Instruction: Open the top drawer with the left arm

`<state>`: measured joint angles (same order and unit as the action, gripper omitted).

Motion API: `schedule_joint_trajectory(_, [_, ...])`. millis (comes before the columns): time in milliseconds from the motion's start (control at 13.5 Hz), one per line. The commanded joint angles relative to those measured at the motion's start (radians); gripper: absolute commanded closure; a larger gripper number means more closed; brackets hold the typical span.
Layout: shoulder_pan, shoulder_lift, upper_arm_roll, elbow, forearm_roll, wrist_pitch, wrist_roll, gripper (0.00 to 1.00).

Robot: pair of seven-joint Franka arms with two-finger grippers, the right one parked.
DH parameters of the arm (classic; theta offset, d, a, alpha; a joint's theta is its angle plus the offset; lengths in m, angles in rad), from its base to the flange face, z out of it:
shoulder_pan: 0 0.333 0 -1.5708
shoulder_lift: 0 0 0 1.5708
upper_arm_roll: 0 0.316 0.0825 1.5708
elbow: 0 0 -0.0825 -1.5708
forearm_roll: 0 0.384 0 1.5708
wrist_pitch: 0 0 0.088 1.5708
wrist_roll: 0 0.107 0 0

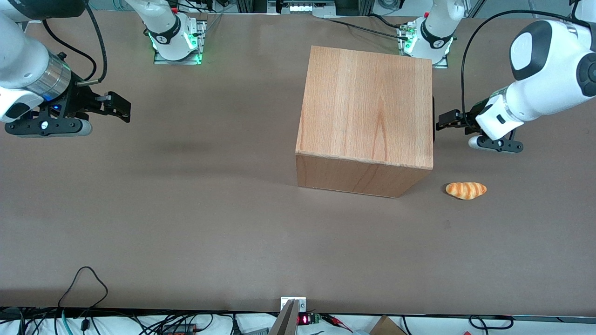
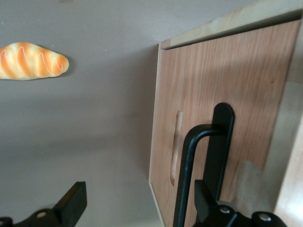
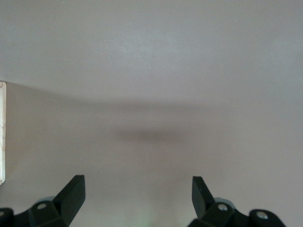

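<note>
White left arm's small black two-finger gripper [image 1: 442, 124] hovering at mid-right of the front frame, fingers spread wide, facing the closed top drawer's flat wooden front panel [image 2: 213, 94] with its black handle [image 2: 208, 161], big plain wooden cabinet box [image 1: 368, 111] sitting centre-right, striped orange bread roll [image 1: 466, 190] lying nearby on the brown table [image 1: 186, 209].

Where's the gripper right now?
The gripper hangs beside the cabinet at the working arm's end, fingers open, facing the drawer front's black handle.
</note>
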<state>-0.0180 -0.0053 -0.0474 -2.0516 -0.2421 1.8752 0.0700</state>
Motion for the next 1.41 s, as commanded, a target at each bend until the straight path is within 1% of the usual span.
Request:
schedule_joint_trajectory(0, [0.000,0.001,0.000,-0.021,-0.036,0.021,0.049,0.00])
schedule_joint_trajectory(297, [0.000,0.008,0.000,-0.033,-0.057,0.027,0.077,0.00])
schedule_joint_trajectory(818, [0.013,0.024,0.001,-0.048,-0.059,0.039,0.123,0.00])
schedule_joint_trajectory(1041, [0.023,0.030,0.004,-0.048,-0.043,0.036,0.123,0.00])
schedule_joint_trajectory(1189, [0.050,0.030,0.004,-0.048,-0.037,0.036,0.138,0.00])
schedule_joint_trajectory(1338, [0.078,0.028,0.004,-0.047,0.006,0.033,0.145,0.00])
